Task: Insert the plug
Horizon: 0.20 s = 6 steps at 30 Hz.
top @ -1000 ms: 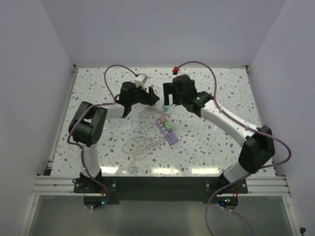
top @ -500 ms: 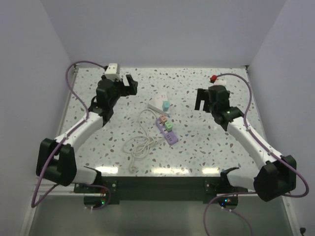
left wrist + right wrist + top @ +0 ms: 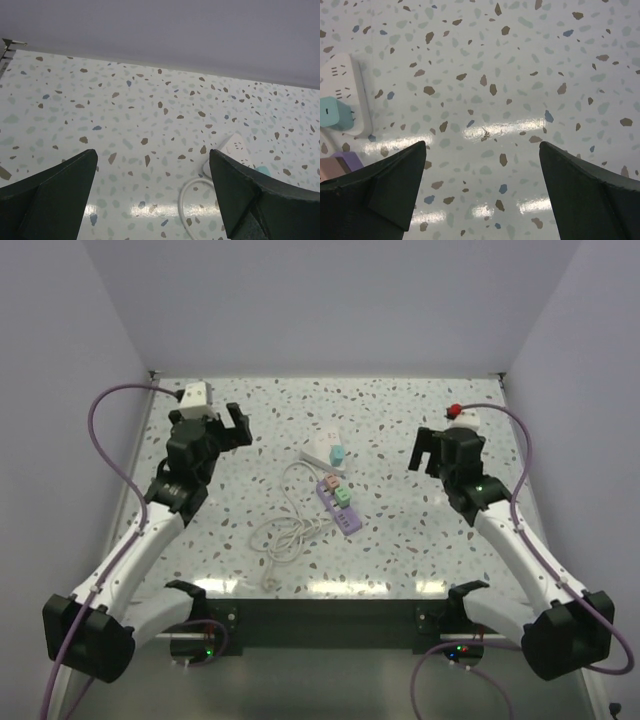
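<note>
A white power strip (image 3: 321,451) lies at the middle of the table with a teal plug (image 3: 338,455) seated in it. It also shows in the left wrist view (image 3: 227,150) and the right wrist view (image 3: 344,90), the teal plug (image 3: 331,112) on its near end. A purple power strip (image 3: 338,508) with pink and green plugs lies just in front of it. My left gripper (image 3: 236,426) is open and empty over the far left of the table. My right gripper (image 3: 427,452) is open and empty over the right side.
A white cable (image 3: 290,530) loops on the table in front of the strips and shows in the left wrist view (image 3: 187,200). The purple strip's corner (image 3: 345,161) shows in the right wrist view. White walls enclose the table on three sides.
Both arms have pulled back from the white strip at the centre, the left to the far left, the right to the right. The teal plug stays in the white strip.
</note>
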Motion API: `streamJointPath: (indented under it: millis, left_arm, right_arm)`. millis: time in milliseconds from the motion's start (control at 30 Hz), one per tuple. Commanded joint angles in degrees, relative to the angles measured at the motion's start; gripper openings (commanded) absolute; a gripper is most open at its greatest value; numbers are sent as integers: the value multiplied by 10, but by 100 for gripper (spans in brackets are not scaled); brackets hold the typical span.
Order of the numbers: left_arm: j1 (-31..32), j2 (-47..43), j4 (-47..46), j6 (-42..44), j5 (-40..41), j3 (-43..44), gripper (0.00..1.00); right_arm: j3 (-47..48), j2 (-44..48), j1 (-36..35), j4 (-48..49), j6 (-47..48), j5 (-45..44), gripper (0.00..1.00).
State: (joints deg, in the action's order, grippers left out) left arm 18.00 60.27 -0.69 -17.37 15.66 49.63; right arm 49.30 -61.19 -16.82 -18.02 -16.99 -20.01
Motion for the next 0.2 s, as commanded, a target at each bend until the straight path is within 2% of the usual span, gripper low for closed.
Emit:
streamJointPath:
  millis: [0,167]
  left_arm:
    - [-1,-29,24,7,36,-6,100]
    - [0,-40,17,12,25,-13,100]
  right_arm:
    - [-15,30,1,6,-11,-13,99]
    - [-28,69,1,-8,-9,-29,99]
